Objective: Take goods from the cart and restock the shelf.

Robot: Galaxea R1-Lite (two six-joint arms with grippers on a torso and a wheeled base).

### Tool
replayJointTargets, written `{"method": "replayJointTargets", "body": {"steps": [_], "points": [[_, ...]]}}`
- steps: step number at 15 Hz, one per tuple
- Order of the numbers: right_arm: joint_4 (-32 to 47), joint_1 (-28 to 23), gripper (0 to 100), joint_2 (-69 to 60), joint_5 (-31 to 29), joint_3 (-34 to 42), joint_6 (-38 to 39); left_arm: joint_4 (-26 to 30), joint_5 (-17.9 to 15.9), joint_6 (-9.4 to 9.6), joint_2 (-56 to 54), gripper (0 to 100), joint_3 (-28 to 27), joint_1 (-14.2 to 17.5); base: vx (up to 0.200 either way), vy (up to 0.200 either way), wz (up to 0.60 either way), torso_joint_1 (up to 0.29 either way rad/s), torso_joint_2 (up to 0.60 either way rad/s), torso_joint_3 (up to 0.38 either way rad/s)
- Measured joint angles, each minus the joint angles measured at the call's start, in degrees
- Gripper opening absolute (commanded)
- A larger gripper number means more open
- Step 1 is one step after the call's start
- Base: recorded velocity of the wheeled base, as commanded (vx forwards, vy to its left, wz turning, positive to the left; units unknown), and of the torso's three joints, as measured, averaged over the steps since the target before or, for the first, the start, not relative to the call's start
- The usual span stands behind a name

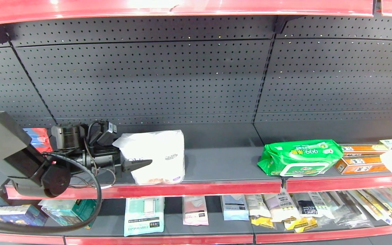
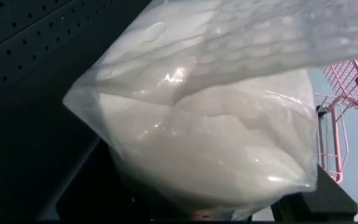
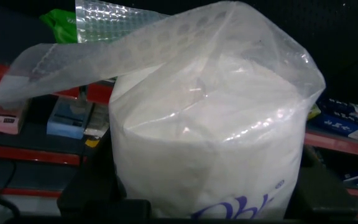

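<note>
White tissue pack [image 1: 162, 149] in left pincer [image 1: 147, 157], purple lettering [image 1: 176, 177]

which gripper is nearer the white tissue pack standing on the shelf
Left. The left gripper has its jaws around the tissue pack on the shelf; the right gripper holds a second pack beyond the green wipes.

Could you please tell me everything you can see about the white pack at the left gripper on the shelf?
The white pack is a soft bundle of what looks like paper rolls in thin, glossy, crinkled clear film, with small print low on its face. It stands upright near the front edge of the dark shelf, its loose film top bunched towards the left gripper. One jaw lies across its front face; the other is hidden behind it.
</note>
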Motion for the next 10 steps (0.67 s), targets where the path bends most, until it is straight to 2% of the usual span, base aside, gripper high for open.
{"method": "replayJointTargets", "body": {"steps": [2, 3, 10], "points": [[0.0, 0.0, 0, 0.0, 0.0, 0.1, 0.0, 0.0, 0.1, 0.11, 0.0, 0, 0.1, 0.0, 0.000, 0.000, 0.00, 0.000, 0.00, 0.000], [0.1, 0.0, 0, 0.0, 0.0, 0.1, 0.0, 0.0, 0.2, 0.09, 0.1, 100, 0.1, 0.0, 0.000, 0.000, 0.00, 0.000, 0.00, 0.000], [0.0, 0.0, 0, 0.1, 0.0, 0.3, 0.0, 0.0, 0.1, -0.49, 0.0, 100, 0.6, 0.0, 0.000, 0.000, 0.00, 0.000, 0.00, 0.000]]}}
